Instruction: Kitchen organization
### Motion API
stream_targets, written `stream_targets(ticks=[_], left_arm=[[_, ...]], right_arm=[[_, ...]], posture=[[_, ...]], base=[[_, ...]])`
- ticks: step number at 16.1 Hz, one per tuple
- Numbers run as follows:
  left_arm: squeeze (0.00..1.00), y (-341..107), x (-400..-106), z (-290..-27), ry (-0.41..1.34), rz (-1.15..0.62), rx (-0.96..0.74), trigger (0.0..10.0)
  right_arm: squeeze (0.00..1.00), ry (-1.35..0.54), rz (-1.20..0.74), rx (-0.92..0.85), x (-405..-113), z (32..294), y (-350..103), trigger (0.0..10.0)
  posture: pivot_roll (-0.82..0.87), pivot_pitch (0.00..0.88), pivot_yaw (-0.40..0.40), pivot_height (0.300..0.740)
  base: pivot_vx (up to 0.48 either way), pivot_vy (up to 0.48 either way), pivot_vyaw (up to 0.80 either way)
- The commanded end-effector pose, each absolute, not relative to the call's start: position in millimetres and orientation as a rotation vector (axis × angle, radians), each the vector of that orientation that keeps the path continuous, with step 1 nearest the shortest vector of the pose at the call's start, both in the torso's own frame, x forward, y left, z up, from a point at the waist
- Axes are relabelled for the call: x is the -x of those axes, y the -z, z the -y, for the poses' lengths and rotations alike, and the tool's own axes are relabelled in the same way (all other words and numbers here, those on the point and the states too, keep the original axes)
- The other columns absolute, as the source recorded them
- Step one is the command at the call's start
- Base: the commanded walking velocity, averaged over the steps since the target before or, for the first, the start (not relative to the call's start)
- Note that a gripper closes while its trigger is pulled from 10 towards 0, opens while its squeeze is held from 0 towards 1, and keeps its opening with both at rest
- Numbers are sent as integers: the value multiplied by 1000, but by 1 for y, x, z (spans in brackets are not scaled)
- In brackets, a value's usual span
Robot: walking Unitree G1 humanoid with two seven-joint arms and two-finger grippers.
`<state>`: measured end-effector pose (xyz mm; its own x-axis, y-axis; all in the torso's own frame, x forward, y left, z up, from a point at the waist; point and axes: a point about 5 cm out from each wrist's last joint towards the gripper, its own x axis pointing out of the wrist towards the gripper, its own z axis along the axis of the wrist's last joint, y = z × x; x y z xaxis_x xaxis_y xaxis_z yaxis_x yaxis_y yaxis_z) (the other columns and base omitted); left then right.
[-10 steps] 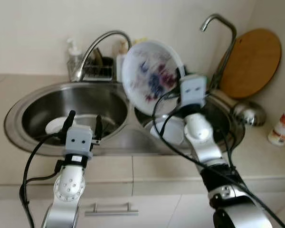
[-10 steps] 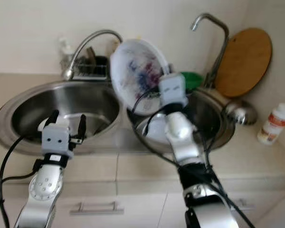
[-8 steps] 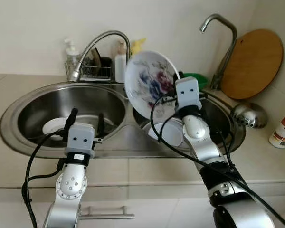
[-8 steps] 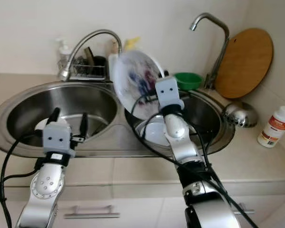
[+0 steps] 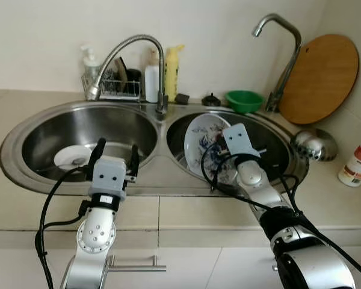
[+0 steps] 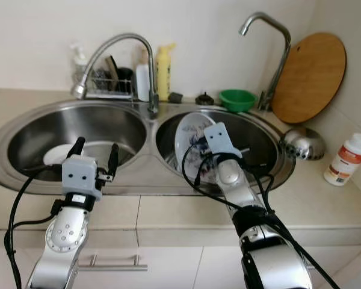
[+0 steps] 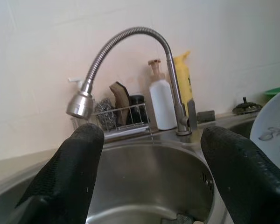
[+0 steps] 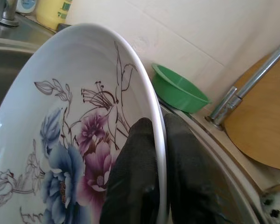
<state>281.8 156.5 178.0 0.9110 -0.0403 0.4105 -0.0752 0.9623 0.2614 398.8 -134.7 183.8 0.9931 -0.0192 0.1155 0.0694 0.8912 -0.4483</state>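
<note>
A white plate with blue and purple flowers (image 5: 200, 139) stands on edge, tilted, inside the right sink basin (image 5: 275, 143). My right gripper (image 8: 159, 125) is shut on its rim, one black finger on each face. My left gripper (image 5: 117, 153) hovers open over the front rim of the left basin (image 5: 42, 133), holding nothing. A small white plate (image 5: 71, 158) lies on the bottom of that left basin, beyond and left of the left gripper.
A flexible tap (image 5: 127, 49) arches over the divider and a second tap (image 5: 284, 48) rises at the back right. A green bowl (image 5: 243, 99), a round wooden board (image 5: 319, 79), a steel ladle (image 5: 313, 144), a white bottle (image 5: 356, 161) and a rack of soap bottles (image 5: 123, 86) line the counter.
My right gripper has brought the floral plate down from above the sink divider into the right basin. The left gripper stays open at about the same height; the camera has shifted slightly.
</note>
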Motion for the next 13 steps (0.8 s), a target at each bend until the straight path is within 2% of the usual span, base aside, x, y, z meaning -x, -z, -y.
stream_targets(ticks=[1, 3, 6, 7, 8, 11, 13], left_arm=[[0, -179, -281, -153, -1, 432, -275, 10000], [0, -178, -282, -152, 6, 427, -276, 10000], [0, -177, -283, -151, 10, 419, -279, 10000], [0, -176, -283, -151, 10, 415, -280, 10000], [0, -175, -283, -151, 11, 408, -284, 10000], [0, -173, -283, -151, 13, 398, -286, 10000], [0, -173, -283, -151, 16, 393, -283, 10000]], right_arm=[[0, 8, 68, 480, -401, 134, -183, 10000], [0, -105, -76, 404, -398, 123, -159, 10000], [0, -115, -190, 249, -393, 120, -140, 10000], [455, -114, -202, 224, -393, 121, -138, 10000], [1000, -113, -216, 189, -392, 121, -136, 10000], [1000, -70, -235, 133, -392, 128, -134, 10000], [1000, 21, -151, 68, -395, 141, -146, 10000]], posture=[[36, 0, -53, 736], [36, 0, -53, 736], [35, 0, -50, 736], [35, 0, -50, 736], [35, 0, -50, 736], [36, 0, -48, 736], [36, 0, -48, 736]], base=[[0, 0, 0], [0, 0, 0], [0, 0, 0], [0, 0, 0], [0, 0, 0], [0, 0, 0], [0, 0, 0]])
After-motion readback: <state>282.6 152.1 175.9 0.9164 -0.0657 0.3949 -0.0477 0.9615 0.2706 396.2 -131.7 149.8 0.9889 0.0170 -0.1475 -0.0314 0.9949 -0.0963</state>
